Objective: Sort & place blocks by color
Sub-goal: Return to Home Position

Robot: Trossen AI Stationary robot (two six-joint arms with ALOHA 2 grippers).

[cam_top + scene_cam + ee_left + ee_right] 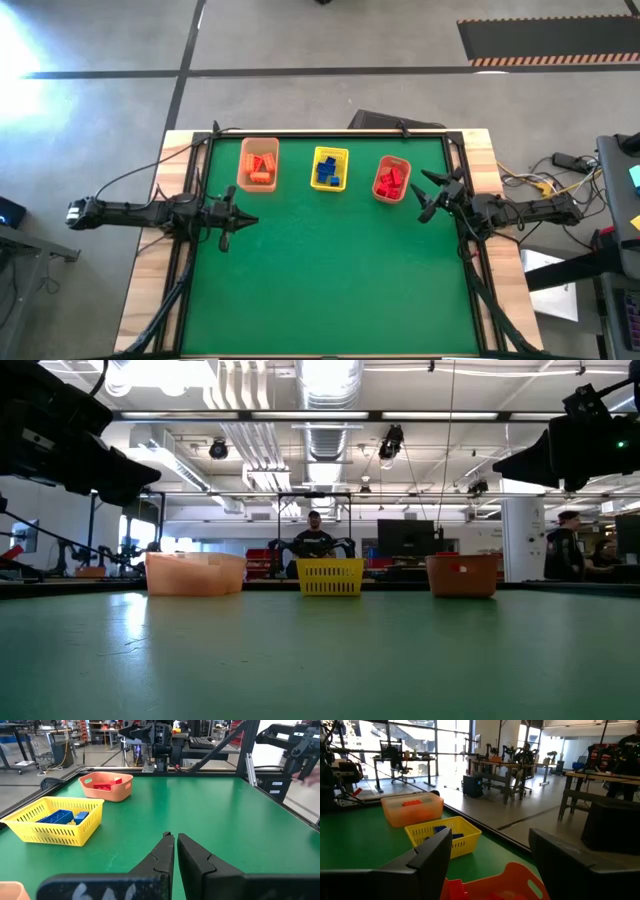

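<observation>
Three baskets stand in a row along the far side of the green surface point(330, 290), as the low view sees it, and every block we can make out lies inside one of them. We find the orange blocks point(262, 170) in the pale orange basket point(242, 150) at the left end. The blue blocks point(327, 173) lie in the yellow basket point(330, 151) in the middle, and the red blocks point(389, 182) in the red-orange basket point(377, 165) at the right end. The left hand point(252, 221) hangs above the surface near its left edge, on the near side of the pale orange basket and apart from it. It points toward the middle, and its two fingers are clenched together with only a thin slit between them, gripping nothing. The right hand point(424, 197) hangs by the right edge, just beside the red-orange basket, with its fingers spread wide and released. In the low view we see both arms raised well off the surface, and a person point(315, 540) stands in the room behind the yellow basket.
</observation>
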